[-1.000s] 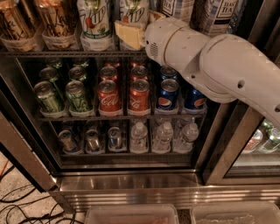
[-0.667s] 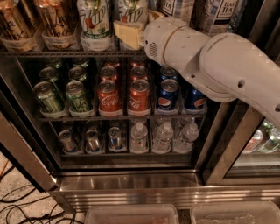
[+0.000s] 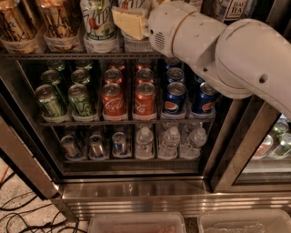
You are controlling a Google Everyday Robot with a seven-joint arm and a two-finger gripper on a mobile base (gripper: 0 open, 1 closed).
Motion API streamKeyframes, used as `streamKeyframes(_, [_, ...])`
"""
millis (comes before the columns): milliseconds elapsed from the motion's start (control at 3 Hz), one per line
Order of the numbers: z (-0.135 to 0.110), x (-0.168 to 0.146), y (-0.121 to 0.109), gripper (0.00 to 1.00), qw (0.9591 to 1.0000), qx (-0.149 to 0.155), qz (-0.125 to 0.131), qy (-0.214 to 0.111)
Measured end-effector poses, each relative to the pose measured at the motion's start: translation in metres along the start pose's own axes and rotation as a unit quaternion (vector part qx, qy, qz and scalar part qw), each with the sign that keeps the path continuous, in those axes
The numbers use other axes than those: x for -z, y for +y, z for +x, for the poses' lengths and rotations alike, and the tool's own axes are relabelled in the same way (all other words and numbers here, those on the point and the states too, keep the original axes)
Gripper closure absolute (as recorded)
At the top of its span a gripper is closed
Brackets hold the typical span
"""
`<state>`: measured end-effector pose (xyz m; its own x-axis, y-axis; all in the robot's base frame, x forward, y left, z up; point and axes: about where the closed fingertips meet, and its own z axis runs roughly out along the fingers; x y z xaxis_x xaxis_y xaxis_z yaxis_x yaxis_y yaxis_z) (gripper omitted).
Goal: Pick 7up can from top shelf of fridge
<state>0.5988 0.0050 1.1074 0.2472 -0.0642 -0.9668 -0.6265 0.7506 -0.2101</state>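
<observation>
A 7up can (image 3: 97, 18), white with a green logo and a red dot, stands in a clear cup tray on the top shelf (image 3: 68, 55) of the fridge (image 3: 136, 191). My gripper (image 3: 131, 22), with yellowish pads, is at the top shelf just right of that can. It covers the slot beside it, where a second white and green can (image 3: 132, 3) barely shows. My thick white arm (image 3: 236, 59) reaches in from the right.
Gold-brown cans (image 3: 59, 18) stand left of the 7up can and tea cans (image 3: 236, 9) at top right. Green cans (image 3: 79, 100), Coke cans (image 3: 113, 100) and Pepsi cans (image 3: 175, 98) fill the middle rack, water bottles (image 3: 170, 141) the lower one. The door frame (image 3: 245, 145) stands at the right, with plastic bins (image 3: 136, 223) below.
My gripper and arm have moved up and slightly left, closer to the top shelf. The second white and green can has moved up with my gripper; the other cans have not moved.
</observation>
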Motion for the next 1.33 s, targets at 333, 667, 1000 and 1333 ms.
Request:
streamKeyframes(333, [-0.013,0.006,0.005,1.00,0.9998,0.012,-0.010,-0.009])
streamKeyframes(667, [-0.016,0.018,0.012,1.00,0.9996,0.013,-0.023,-0.009])
streamKeyframes(1000, [-0.014,0.038,0.026,1.00,0.9988,0.014,-0.046,-0.001])
streamKeyframes(1333, [0.005,0.060,0.036,1.00,0.9969,0.013,-0.072,0.027])
